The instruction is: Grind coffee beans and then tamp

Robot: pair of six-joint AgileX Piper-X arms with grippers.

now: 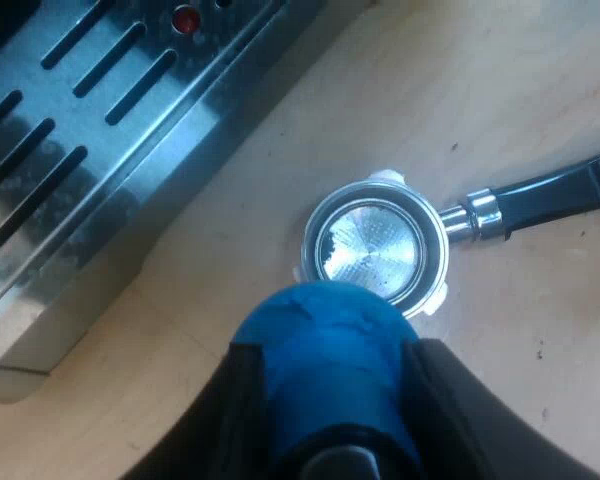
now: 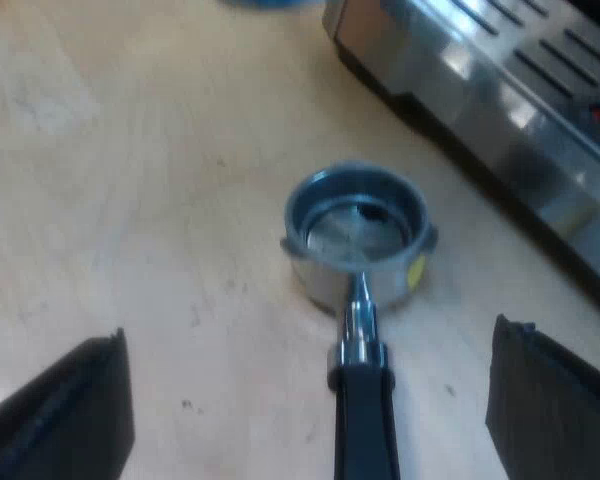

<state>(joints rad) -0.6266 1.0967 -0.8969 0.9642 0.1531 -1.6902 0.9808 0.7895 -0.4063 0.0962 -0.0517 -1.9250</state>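
- One left pincer: its two black fingers are clamped on a single blue tamper, one finger on each side.
- One right pincer: its two fingers are spread wide and grip nothing.
- One metal holder lies loose on the bench, round basket facing up with its shiny ridged floor showing. Its dark handle stretches away flat along the wood.
- In the right wrist view the handle runs between the spread fingers, well apart from both.
- The tamper sits at the near rim of the basket; I cannot tell whether it touches.
- One espresso machine stands near the holder. Its steel tray has two rows of long slots and one red dot.
- The bench is pale wood with a soft grain and a few small dark specks.
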